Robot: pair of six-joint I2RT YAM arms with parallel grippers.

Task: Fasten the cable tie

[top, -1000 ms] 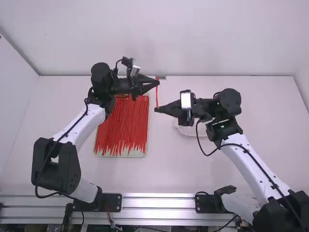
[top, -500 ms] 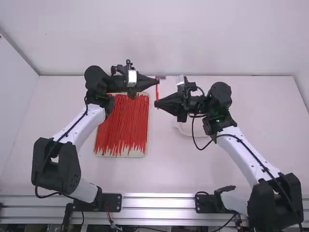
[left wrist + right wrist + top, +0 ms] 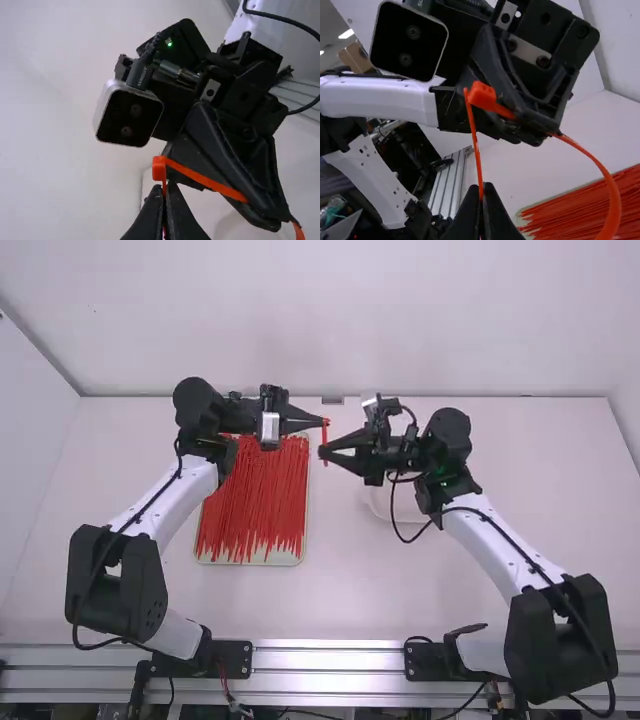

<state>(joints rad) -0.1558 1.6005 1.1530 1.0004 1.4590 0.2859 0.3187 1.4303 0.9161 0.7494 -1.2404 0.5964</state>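
- Red tie (image 3: 476,150) is held in mid-air at the upper middle of the high view, between the two gripper tips. It is above the table (image 3: 560,460) and just right of the tray (image 3: 302,558).
- Jaws of the left gripper (image 3: 322,423) are pressed together on the tie just below its head, at the bottom edge of the left wrist view.
- Jaws of the right gripper (image 3: 324,451) pinch the strap near its free tail end. In the right wrist view the rest of the strap runs from the head across the left gripper and curves down to the lower right.
- Change, tips: a second ago they stood farther apart, with a longer upright stretch of tie between them. Now they almost meet, and only a short red piece shows in the high view.
- Change, wrists: both have rolled. The right camera (image 3: 372,402), earlier facing the viewer beside the wrist, now sits on top. The left camera (image 3: 268,430), earlier above the wrist, now faces the viewer.
- Change, right arm: its upper black joint has shifted up and left in the frame.
- Unchanged: the spare ties (image 3: 255,495) in the tray at left of centre, and the white dish (image 3: 378,508) under the right arm.
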